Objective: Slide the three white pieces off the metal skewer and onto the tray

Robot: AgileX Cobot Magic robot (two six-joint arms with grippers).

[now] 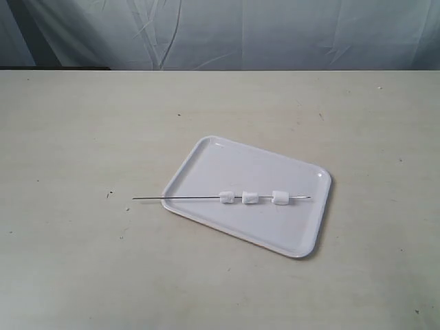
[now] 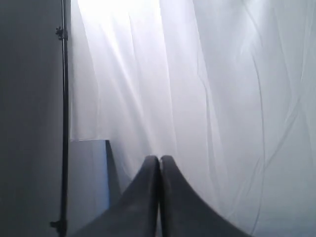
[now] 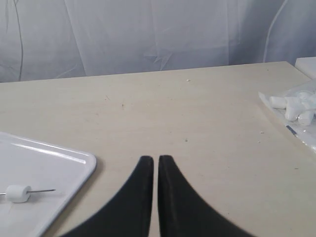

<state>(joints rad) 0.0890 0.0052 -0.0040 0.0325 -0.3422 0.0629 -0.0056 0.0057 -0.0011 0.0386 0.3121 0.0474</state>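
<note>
Shows zero progress: three white pieces (image 1: 251, 197) threaded on metal skewer (image 1: 185, 199) across tray (image 1: 227, 155); left gripper (image 2: 159, 163), right gripper (image 3: 156, 160) closed, empty

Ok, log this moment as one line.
metal skewer: lying across tray | three white pieces: all threaded | left jaws: shut, empty | right jaws: shut, empty

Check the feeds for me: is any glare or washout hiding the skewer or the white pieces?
Exterior view: soft, even light; the metal skewer and three white pieces read crisp on the tray. Left wrist view: backlit curtain blows out, left gripper a dark silhouette. Right wrist view: mild glare streak on tray rim, right gripper softly blurred.
</note>
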